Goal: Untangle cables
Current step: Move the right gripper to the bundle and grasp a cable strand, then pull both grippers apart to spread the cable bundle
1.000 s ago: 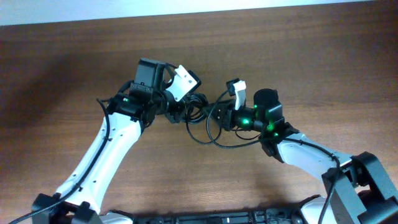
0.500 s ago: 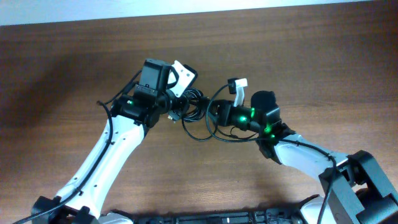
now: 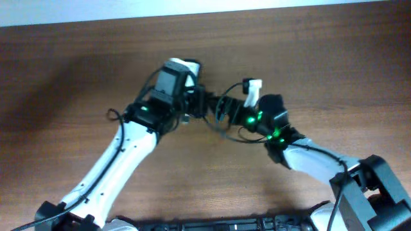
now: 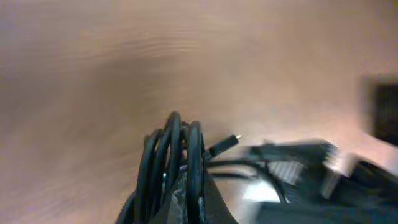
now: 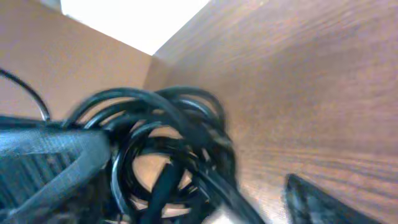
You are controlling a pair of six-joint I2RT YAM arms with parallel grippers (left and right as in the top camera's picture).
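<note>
The cables (image 3: pixel 212 108) are a bunch of thin black cords hanging between my two grippers, well above the brown table (image 3: pixel 334 58). My left gripper (image 3: pixel 196 101) is shut on the bunch; in the left wrist view several strands (image 4: pixel 169 163) run up through its jaws (image 4: pixel 186 208) and a small plug end (image 4: pixel 231 139) sticks out to the right. My right gripper (image 3: pixel 226 110) faces it from the right and stands open. In the right wrist view the coil (image 5: pixel 163 144) fills the space ahead of the gripper (image 5: pixel 186 208), and its right finger (image 5: pixel 314 200) stands apart from the coil.
The two arms meet head-on at the table's middle, grippers almost touching. Each arm carries its own thicker black wire along its white links (image 3: pixel 112 170). A pale wall band (image 3: pixel 192 8) runs along the far table edge.
The right gripper, shut a second ago, has opened. The left gripper has swung right and further back with the bunch. The loose loops that trailed toward the front are drawn in tighter.
</note>
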